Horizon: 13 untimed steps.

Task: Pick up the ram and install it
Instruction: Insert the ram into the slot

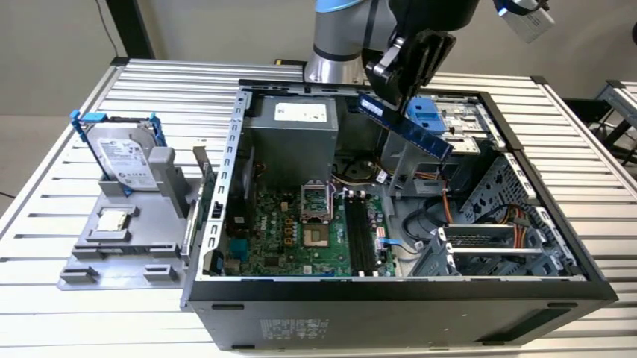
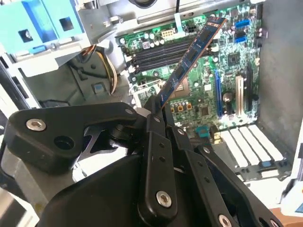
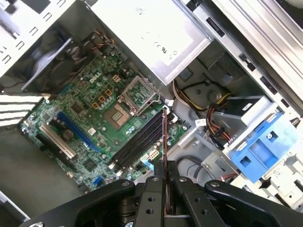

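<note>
My gripper (image 1: 398,88) is shut on roughly the middle of the ram (image 1: 416,131), a long thin stick with a bluish face. The stick hangs tilted in the air over the open computer case (image 1: 398,302), above its back middle. In the second wrist view the ram (image 2: 193,56) sticks out from the gripper (image 2: 155,109) over the green motherboard (image 2: 208,90). In the first wrist view the ram (image 3: 164,139) appears edge-on beyond the gripper (image 3: 165,176), just right of the black memory slots (image 3: 137,144) and at an angle to them. The slots (image 1: 360,235) lie well below the stick.
A silver hard drive in a blue-handled frame (image 1: 124,156) and a small square processor chip (image 1: 112,221) sit on a grey holder (image 1: 119,257) at the exterior view's left. Inside the case are a grey power supply (image 1: 294,138), a blue drive bracket (image 1: 426,115) and cables.
</note>
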Each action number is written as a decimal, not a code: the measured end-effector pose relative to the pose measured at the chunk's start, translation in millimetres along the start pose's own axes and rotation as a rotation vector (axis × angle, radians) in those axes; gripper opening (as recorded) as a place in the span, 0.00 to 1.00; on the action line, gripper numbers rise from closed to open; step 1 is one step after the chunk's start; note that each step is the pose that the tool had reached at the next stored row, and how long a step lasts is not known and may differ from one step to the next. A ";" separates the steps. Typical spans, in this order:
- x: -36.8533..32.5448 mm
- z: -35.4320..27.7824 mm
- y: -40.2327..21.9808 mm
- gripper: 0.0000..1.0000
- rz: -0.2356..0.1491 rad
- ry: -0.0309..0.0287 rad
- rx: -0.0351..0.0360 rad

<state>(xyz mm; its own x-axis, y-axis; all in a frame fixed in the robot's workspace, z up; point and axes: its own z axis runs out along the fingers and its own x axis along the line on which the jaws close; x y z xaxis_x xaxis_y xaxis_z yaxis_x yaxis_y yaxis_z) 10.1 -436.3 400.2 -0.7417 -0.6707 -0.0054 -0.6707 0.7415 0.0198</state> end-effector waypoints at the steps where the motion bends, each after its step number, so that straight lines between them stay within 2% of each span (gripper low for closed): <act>1: 0.0 0.0 0.0 0.00 0.018 -0.0004 0.0001; 13: 0.0 0.2 0.0 0.00 0.231 -0.0046 0.0012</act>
<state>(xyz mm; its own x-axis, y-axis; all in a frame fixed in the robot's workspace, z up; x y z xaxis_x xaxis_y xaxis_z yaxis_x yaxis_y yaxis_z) 10.1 -436.3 400.0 -0.8754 -0.4834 -0.0055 -0.4834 0.8752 0.0199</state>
